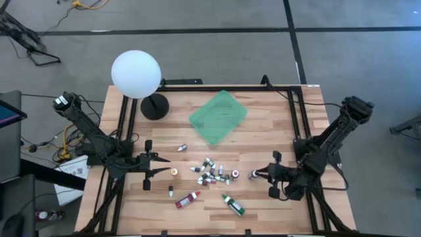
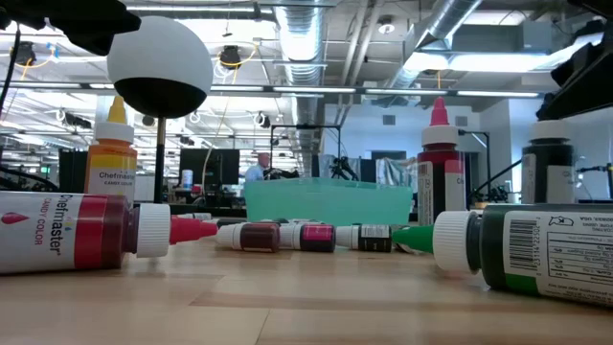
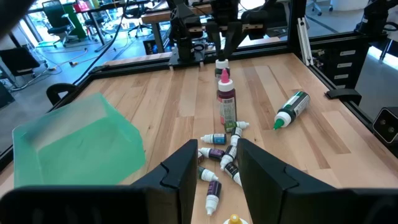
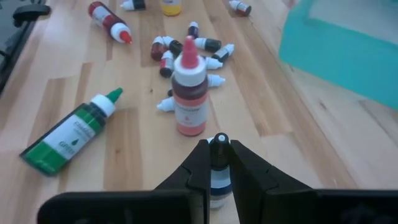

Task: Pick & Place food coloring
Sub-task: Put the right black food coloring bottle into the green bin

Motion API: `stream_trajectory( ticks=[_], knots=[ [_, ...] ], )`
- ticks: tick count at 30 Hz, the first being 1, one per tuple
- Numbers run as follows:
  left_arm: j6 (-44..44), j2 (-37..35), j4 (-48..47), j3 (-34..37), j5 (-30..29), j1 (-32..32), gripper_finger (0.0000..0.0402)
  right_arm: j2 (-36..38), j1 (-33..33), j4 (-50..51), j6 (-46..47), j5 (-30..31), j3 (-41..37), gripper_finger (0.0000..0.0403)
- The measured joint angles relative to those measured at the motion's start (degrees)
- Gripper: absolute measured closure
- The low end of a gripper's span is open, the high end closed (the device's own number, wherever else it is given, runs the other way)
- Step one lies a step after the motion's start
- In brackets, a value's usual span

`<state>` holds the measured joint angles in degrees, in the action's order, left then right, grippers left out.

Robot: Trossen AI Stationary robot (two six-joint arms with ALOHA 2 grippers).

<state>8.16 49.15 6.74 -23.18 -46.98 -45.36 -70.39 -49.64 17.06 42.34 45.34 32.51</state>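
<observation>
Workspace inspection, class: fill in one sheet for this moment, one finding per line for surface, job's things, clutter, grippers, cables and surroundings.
Surface: wooden table, black frame around it.
Job's things: small bottles heaped mid-table; green bottle and red bottle lying down; yellow bottle and pink-capped bottle upright; green tray.
Clutter: white globe on a black stand.
Grippers: left gripper open, beside the yellow bottle; right gripper shut on a large black-tipped bottle.
Cables: leads along both arms; loose wires on the floor, left.
Surroundings: open lab with desks and ceiling ducts.
</observation>
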Motion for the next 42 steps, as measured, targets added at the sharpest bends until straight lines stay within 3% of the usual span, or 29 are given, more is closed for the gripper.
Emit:
stream_trajectory(
  ticks=[12,23,34,42],
  knots=[
    [0.0,0.0,0.0,0.0,0.0,0.0,0.0294,1.7,9.0,0.4,-14.0,-0.4,5.6,0.0369],
    [0.0,0.0,0.0,0.0,-0.3,0.0,0.0294,7.5,22.8,0.4,-29.0,-1.6,12.2,0.037],
    [-0.1,0.0,0.0,0.0,-2.1,0.0,0.0294,5.9,46.3,-10.0,-43.9,-16.0,13.4,0.0368],
    [-0.1,0.0,0.0,0.0,-3.3,0.0,0.0294,-2.4,64.0,-21.7,-48.8,-30.7,13.4,0.0363]
  ],
)
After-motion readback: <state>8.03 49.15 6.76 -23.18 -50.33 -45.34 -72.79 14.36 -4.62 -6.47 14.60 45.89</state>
